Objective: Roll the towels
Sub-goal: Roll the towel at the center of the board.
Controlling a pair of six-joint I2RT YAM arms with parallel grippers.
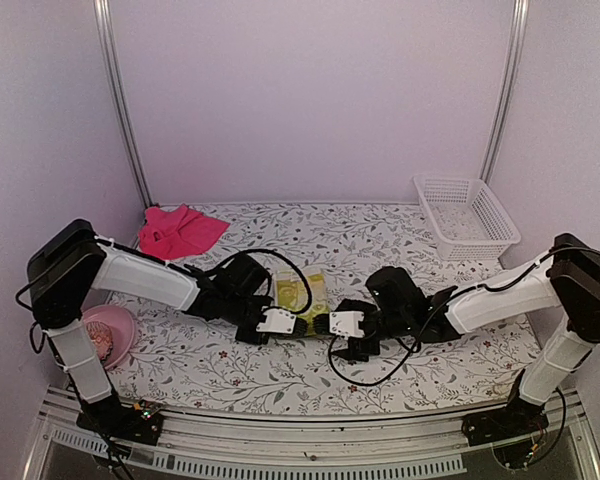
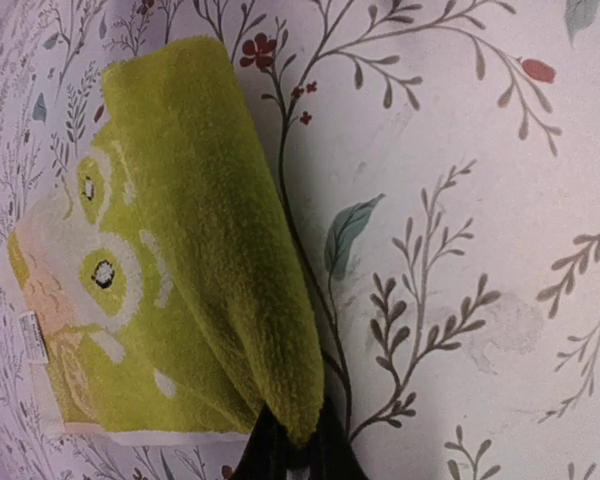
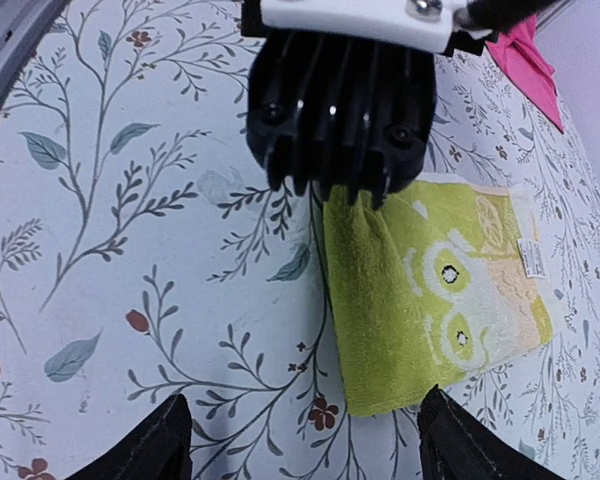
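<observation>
The yellow-green towel (image 1: 305, 292) lies on the floral table between both arms, one long edge folded over into a thick ridge (image 2: 210, 250). My left gripper (image 2: 295, 452) is shut on one end of that ridge; from the right wrist view its black body (image 3: 340, 110) sits at the far end of the fold. My right gripper (image 3: 305, 445) is open just above the table, the towel's (image 3: 430, 290) near corner lying between its fingers (image 3: 155, 445) without touching them. The pink towel (image 1: 180, 230) lies crumpled at the back left, and its tip shows at the top right of the right wrist view (image 3: 528, 60).
A white mesh basket (image 1: 467, 215) stands at the back right. A pink bowl (image 1: 112, 335) sits by the left arm's base. Black cables (image 1: 290, 272) loop over the table beside the green towel. A metal rail (image 1: 310, 430) runs along the near edge.
</observation>
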